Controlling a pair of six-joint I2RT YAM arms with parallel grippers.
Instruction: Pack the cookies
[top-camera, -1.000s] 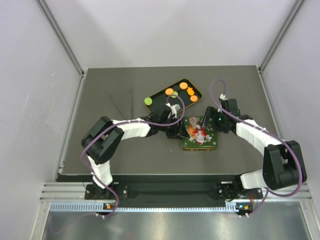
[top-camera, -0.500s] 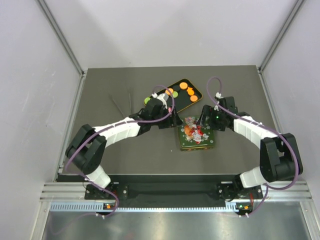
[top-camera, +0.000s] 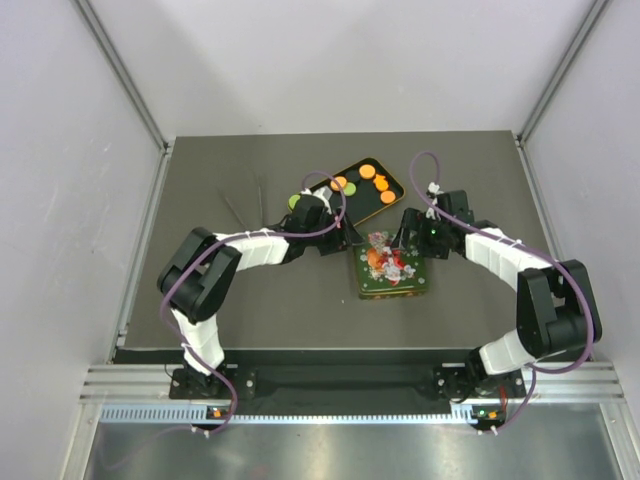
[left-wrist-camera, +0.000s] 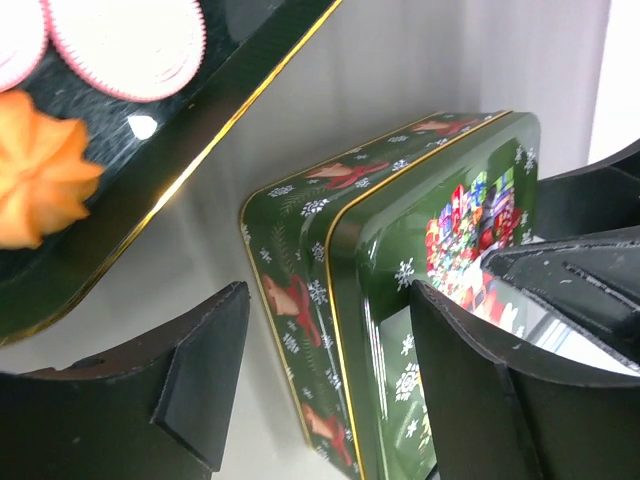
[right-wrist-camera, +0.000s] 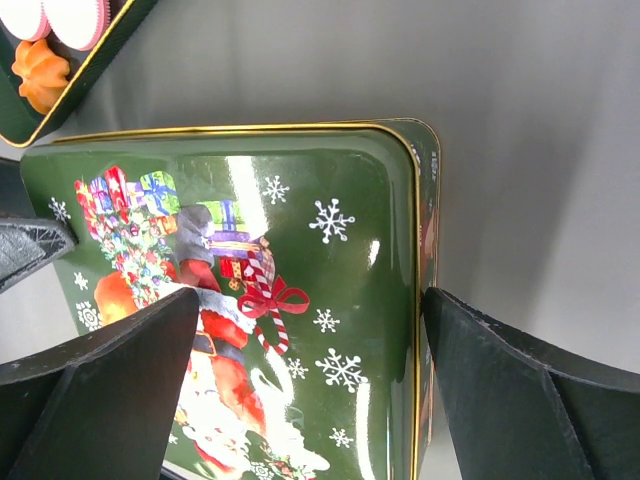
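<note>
Two grippers astride green tin (top-camera: 393, 272).
Jaws of left gripper (left-wrist-camera: 325, 350) and right gripper (right-wrist-camera: 310, 335) wide, apparently clasping nothing; cookies (top-camera: 367, 172) on tray (top-camera: 364, 201).

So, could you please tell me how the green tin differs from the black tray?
The tin is green with a Christmas picture, while the tray is plain black. The tin has its lid on, so its contents are hidden; the tray is open and shows cookies. The tin sits nearly square to the table, whereas the tray lies diagonally. Both have rounded corners and gold edging.
</note>
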